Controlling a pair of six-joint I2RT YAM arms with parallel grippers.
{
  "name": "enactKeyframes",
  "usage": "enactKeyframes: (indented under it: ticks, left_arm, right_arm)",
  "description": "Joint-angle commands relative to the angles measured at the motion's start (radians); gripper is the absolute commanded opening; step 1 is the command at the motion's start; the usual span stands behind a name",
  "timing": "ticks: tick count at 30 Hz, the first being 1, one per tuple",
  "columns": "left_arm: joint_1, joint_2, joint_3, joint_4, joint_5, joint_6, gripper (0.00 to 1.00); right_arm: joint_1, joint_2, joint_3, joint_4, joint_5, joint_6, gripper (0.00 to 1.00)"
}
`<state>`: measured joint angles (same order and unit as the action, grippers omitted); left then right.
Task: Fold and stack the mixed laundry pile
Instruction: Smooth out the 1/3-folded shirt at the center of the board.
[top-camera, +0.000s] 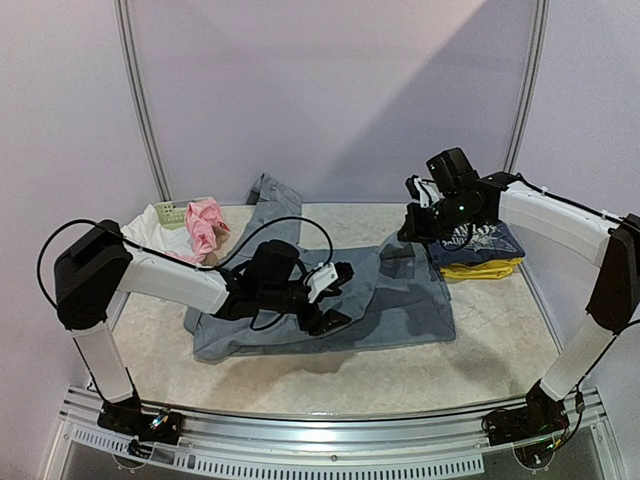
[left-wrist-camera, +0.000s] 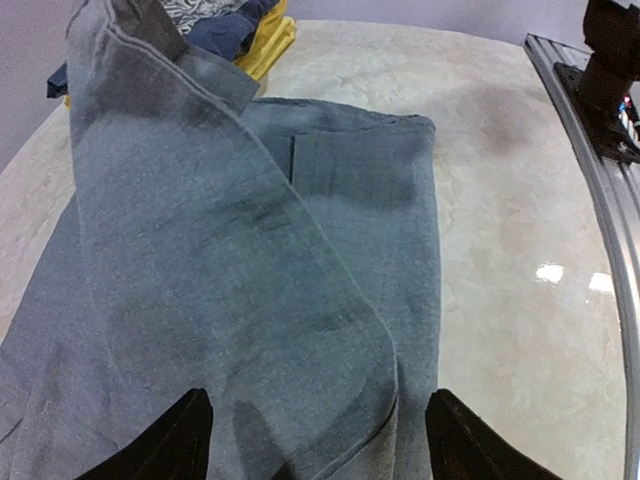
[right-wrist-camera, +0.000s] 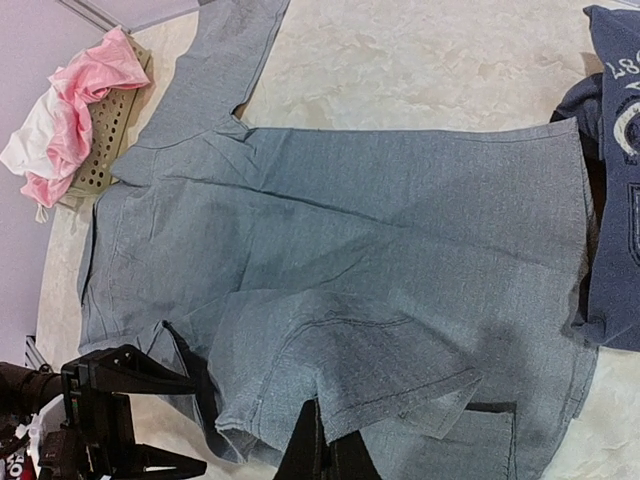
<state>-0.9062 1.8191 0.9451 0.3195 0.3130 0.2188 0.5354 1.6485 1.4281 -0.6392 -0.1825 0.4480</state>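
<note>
Dark fingers (left-wrist-camera: 185, 445) of the left gripper (left-wrist-camera: 318, 445) stand well apart, low over the grey shirt (left-wrist-camera: 230, 260); whether the tips touch the cloth cannot be told. The shirt spreads out from under those tips and runs ahead of the gripper across the table (left-wrist-camera: 510, 220). Farther ahead the cloth rises in a ridge toward the right gripper (right-wrist-camera: 322, 445), whose fingers are pressed together on a fold at the shirt's edge, holding it up off the layer beneath. Just beside the right gripper, on its outer side, a navy tee (right-wrist-camera: 620, 150) lies on a yellow cloth (top-camera: 480, 268). Well behind the left gripper, past its arm, a pink cloth (top-camera: 207, 222) and a white cloth (top-camera: 150, 232) drape over a basket (top-camera: 170, 212).
</note>
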Motion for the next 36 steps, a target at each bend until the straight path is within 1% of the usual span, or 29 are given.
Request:
enactKeyframes:
  ticks: [1, 7, 11, 13, 16, 18, 19, 21, 25, 30, 36]
  left_arm:
    - [-0.023, 0.026, 0.053, -0.091, 0.085, 0.048, 0.73]
    - [-0.044, 0.051, 0.078, -0.156, 0.089, 0.091, 0.67]
    - [-0.047, 0.06, 0.079, -0.164, 0.087, 0.102, 0.58]
    - [-0.049, 0.063, 0.08, -0.164, 0.081, 0.107, 0.48]
    - [-0.049, 0.065, 0.077, -0.153, 0.069, 0.108, 0.25]
    - [-0.049, 0.066, 0.075, -0.151, 0.064, 0.109, 0.12]
    - [-0.049, 0.066, 0.075, -0.151, 0.062, 0.109, 0.07]
    - [-0.049, 0.068, 0.072, -0.147, 0.056, 0.109, 0.0]
    - [-0.048, 0.063, 0.068, -0.142, 0.052, 0.104, 0.0]
    - [-0.036, 0.019, 0.051, -0.162, 0.051, 0.093, 0.0]
    - [-0.007, -0.079, 0.003, -0.186, 0.036, 0.085, 0.0]
  right_arm:
    - [-0.006, -0.024, 0.022, -0.022, 0.036, -0.008, 0.0]
    - [-0.006, -0.024, 0.026, -0.029, 0.047, -0.007, 0.0]
    - [-0.005, -0.023, 0.03, -0.034, 0.053, -0.005, 0.0]
    - [-0.006, -0.021, 0.032, -0.038, 0.051, -0.005, 0.0]
    - [-0.006, -0.018, 0.032, -0.04, 0.05, -0.004, 0.0]
    - [-0.005, -0.015, 0.031, -0.041, 0.049, -0.002, 0.0]
    - [-0.006, -0.014, 0.031, -0.041, 0.047, -0.002, 0.0]
    - [-0.005, -0.012, 0.031, -0.042, 0.045, -0.002, 0.0]
    - [-0.005, -0.01, 0.031, -0.044, 0.045, -0.003, 0.0]
    - [-0.006, -0.011, 0.019, -0.051, 0.052, -0.005, 0.0]
    - [-0.005, -0.015, -0.004, -0.071, 0.055, -0.011, 0.0]
